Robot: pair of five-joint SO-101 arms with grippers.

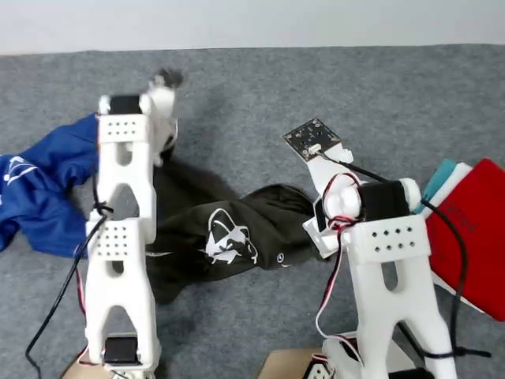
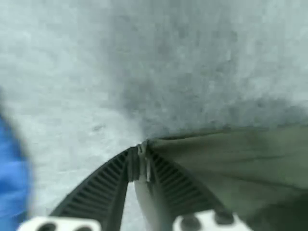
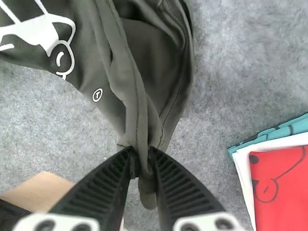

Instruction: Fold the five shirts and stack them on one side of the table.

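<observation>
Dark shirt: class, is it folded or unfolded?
Unfolded: the shirt lies bunched and wrinkled, with the left gripper and right gripper each shut on an edge.

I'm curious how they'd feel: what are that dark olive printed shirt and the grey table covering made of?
Dark olive printed shirt: likely thin knit fabric, matte; it drapes in soft folds, with stitched hems. Grey table covering: looks like felt or low carpet, matte and mottled; exact fibre unclear.

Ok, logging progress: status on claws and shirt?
Left claw shut on dark shirt. Right claw shut on its other end. Blue shirt heaped on one side, folded stack on the other.
</observation>
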